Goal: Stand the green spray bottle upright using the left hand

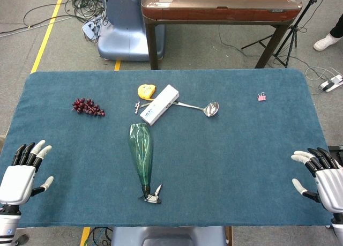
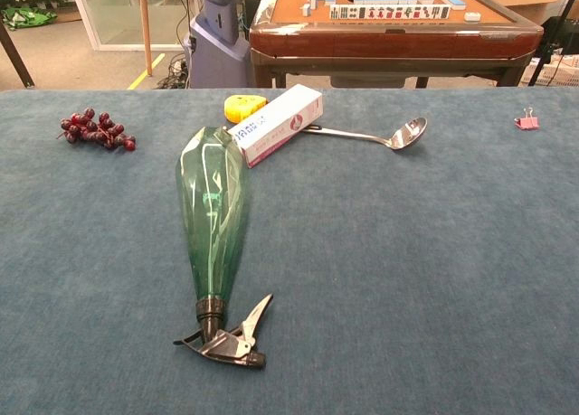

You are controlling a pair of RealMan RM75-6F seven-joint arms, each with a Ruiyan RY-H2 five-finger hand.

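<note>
Green spray bottle (image 1: 141, 152) lies flat on the blue table (image 1: 241, 165), well to the right of the left hand (image 1: 21, 173) and a bit further out from the robot, black trigger head (image 2: 226, 341) pointing back at the robot, wide base pointing away. Nothing done yet on the task.

Left hand hovers above the near left table edge, fingers spread, holding nothing. Right hand (image 1: 321, 173) hovers above the near right edge, also spread and empty, well apart from the bottle. Neither hand shows in the chest view.

Risks, as I judge them:
- Body is smooth and tapered, so it will likely roll or slip out if the hand grips the wide part.
- Grip near the thin neck gives poor leverage; the base could swing and skid on the cloth.
- White box (image 1: 159, 104) lies just beyond the bottle's base, with a spoon (image 1: 201, 107) and a yellow object (image 1: 146, 90) next to it; pivoting the base that way could knock them.
- Base looks narrow for the height, so releasing early could tip it back over.
- Grapes (image 1: 88, 106) lie ahead of the left hand, clear of a straight reach.
</note>
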